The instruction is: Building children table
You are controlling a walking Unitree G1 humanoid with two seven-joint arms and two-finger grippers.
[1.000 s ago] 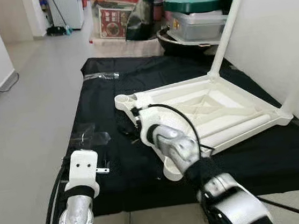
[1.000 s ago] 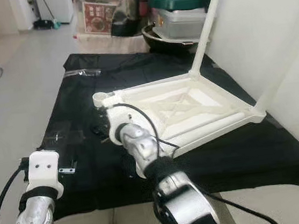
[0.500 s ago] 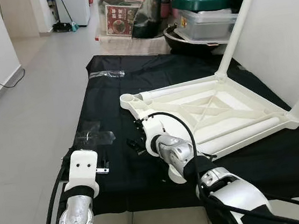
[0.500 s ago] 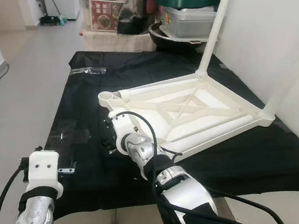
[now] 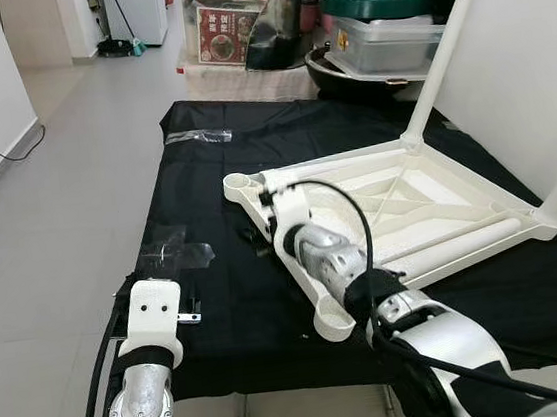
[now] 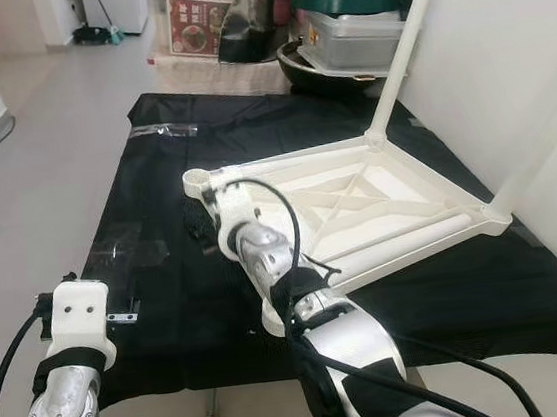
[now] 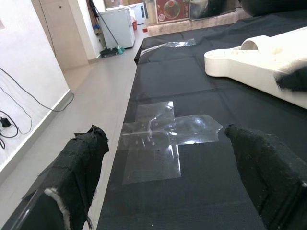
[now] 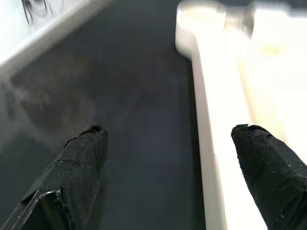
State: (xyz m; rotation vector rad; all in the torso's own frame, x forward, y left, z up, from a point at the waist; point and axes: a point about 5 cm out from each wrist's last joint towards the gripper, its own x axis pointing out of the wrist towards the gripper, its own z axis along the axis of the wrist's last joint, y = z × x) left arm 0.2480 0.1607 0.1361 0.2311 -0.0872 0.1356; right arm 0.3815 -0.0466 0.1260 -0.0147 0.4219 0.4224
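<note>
Right pincer (image 8: 168, 177) gaping, empty, over the tabletop (image 5: 399, 205) rim.
Risk — fingers straddle nothing, knocking the frame askew.

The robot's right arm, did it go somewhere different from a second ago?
Yes. The right tool, open and empty, shifted a little and dipped by the upturned white table, near its round corner socket. The left tool stayed open over the clear tape; the table stayed put.
</note>
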